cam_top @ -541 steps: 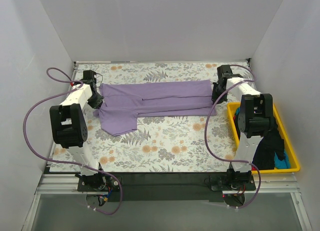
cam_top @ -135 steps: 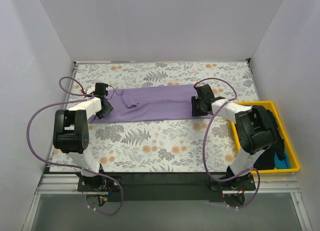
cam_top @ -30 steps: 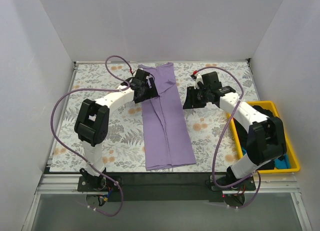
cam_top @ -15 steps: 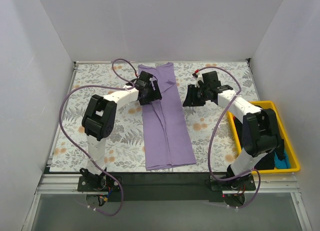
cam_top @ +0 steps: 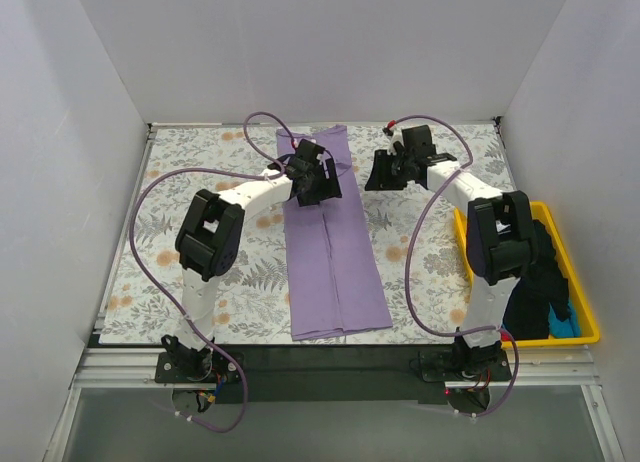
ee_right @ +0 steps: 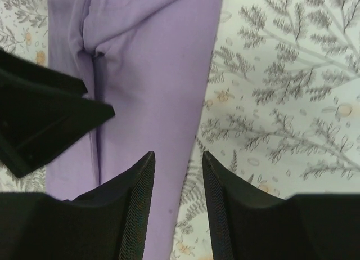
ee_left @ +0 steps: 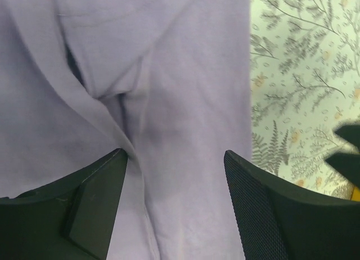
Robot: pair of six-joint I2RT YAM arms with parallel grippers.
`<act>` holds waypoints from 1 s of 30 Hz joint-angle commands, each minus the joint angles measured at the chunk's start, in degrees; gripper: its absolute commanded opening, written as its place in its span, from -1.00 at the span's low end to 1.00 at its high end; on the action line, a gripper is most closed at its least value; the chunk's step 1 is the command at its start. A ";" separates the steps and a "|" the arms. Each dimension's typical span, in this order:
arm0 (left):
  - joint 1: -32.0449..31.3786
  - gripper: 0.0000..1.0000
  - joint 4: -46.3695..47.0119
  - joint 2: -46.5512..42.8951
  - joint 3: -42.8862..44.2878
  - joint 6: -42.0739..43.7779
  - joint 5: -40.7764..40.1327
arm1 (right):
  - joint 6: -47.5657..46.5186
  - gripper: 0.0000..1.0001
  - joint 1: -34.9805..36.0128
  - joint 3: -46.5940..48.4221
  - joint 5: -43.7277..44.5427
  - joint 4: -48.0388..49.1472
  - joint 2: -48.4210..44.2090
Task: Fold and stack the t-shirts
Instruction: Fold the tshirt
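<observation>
The lavender t-shirt (cam_top: pixel 335 272) lies flat as a long narrow folded strip, running from the table's far edge to its near edge. My left gripper (cam_top: pixel 318 185) hovers open over the strip's far part, and its wrist view shows purple fabric (ee_left: pixel 185 74) with a crease under the left gripper (ee_left: pixel 174 156). My right gripper (cam_top: pixel 378 172) is open just right of the strip's far end. In its wrist view the right gripper (ee_right: pixel 178 156) straddles the shirt's right edge (ee_right: pixel 152 74) without holding it. A black t-shirt (cam_top: pixel 540 282) and a blue one (cam_top: pixel 565 325) sit in the tray.
The yellow tray (cam_top: pixel 590 312) stands at the right edge beside the right arm's base. A floral tablecloth (cam_top: pixel 200 182) covers the table, with white walls on three sides. Purple cables loop over both arms.
Both grippers have moved toward the far end of the strip, the left one sliding right over the fabric. The left jaws have opened wide. The shirt has not moved.
</observation>
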 commanded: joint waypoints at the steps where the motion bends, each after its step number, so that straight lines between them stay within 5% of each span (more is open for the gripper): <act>1: -2.22 0.36 -1.07 -0.11 3.09 1.47 1.34 | -3.05 -0.09 -0.63 5.65 0.41 4.97 3.62; 16: -0.47 0.43 0.33 -3.99 7.21 15.16 -7.80 | -11.58 -0.22 -0.71 29.20 -15.49 8.23 24.28; 30: 6.39 0.29 1.56 5.60 14.25 19.58 -1.91 | -8.77 -0.20 -0.45 39.58 -19.71 11.66 34.66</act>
